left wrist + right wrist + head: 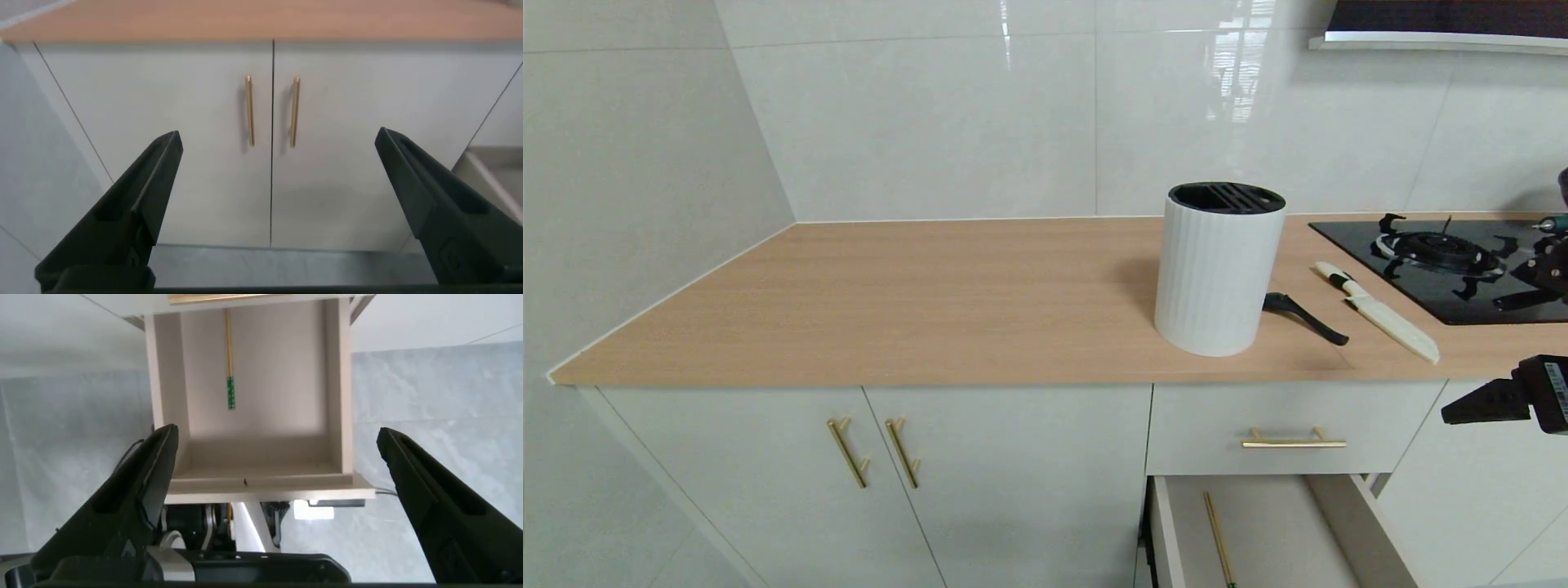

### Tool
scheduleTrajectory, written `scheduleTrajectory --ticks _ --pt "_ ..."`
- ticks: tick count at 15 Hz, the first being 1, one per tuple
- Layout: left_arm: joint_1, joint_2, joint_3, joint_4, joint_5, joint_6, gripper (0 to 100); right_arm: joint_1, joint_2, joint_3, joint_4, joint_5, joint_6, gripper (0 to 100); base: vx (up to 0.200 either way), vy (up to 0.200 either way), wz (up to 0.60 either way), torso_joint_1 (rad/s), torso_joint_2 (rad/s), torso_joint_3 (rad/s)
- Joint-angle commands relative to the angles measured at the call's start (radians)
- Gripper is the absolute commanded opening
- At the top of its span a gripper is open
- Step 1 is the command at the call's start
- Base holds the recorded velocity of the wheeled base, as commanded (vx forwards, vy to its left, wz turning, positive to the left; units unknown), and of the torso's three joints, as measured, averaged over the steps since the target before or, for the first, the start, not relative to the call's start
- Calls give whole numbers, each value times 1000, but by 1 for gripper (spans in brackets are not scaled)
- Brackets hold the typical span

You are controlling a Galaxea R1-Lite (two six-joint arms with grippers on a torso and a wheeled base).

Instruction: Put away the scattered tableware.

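Observation:
A white ribbed knife holder (pixel 1217 273) with a black slotted top stands on the wooden counter (pixel 931 302). Just to its right lie a black-handled utensil (pixel 1307 318), partly hidden behind the holder, and a white knife (pixel 1380 313). Below the counter, a drawer (pixel 1274 523) stands pulled out with a pair of chopsticks (pixel 1218 539) inside. My right gripper (pixel 275 437) is open above that drawer (pixel 278 469), the chopsticks (pixel 229 363) beneath it; it sits low at the right (pixel 1478 404). My left gripper (pixel 278 137) is open and empty, facing the cabinet doors (pixel 270 147).
A black gas hob (pixel 1445 257) takes up the counter's right end, close to the knife. A shut drawer with a gold handle (pixel 1293 443) sits above the open one. Tiled walls close off the back and left. The counter's left half is bare wood.

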Motion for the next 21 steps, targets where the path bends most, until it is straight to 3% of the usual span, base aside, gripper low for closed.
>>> scheduleTrajectory --ticks 1,3,7,11,13,18,21 --pt "0 2 1 0 0 0 100 0 2 4 0 -1 -4 100 0 0 0 178 -354 -207" --pt "0 2 -1 0 0 0 100 0 23 -5 -11 7 -33 100 0 0 0 68 -156 -88" --pt "0 2 1 0 -1 0 100 -36 235 -80 -282 24 -228 100 0 0 0 9 -15 -9" --pt "0 2 -1 0 0 0 100 -110 479 -99 -555 177 -386 100 0 0 0 0 0 0" --pt "0 2 1 0 -1 0 100 -124 574 -131 -658 197 -406 100 0 0 0 0 0 0" --pt "0 2 1 0 0 0 100 -125 626 -192 -680 320 -403 100 0 0 0 0 0 0" --pt "0 2 1 0 0 0 100 -122 660 -191 -750 328 -377 100 0 0 0 0 0 0"
